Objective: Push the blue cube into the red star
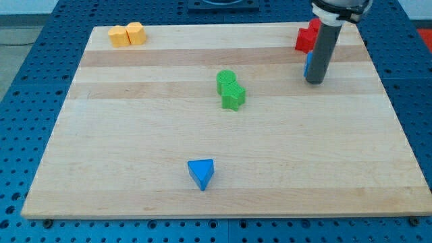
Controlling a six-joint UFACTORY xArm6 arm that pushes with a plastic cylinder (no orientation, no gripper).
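Note:
The red star (pixel 307 38) lies near the view's top right corner of the wooden board (pixel 135 148). The blue cube (pixel 306 65) shows only as a thin blue sliver just below the star, mostly hidden behind my rod. My tip (pixel 314 82) rests on the board right against the cube's near side, just below the red star. I cannot tell whether cube and star touch.
Two yellow blocks (pixel 127 34) sit together at the view's top left. A green cylinder (pixel 226 80) and a green star (pixel 233 96) touch near the middle. A blue triangle (pixel 202 173) lies at the bottom centre.

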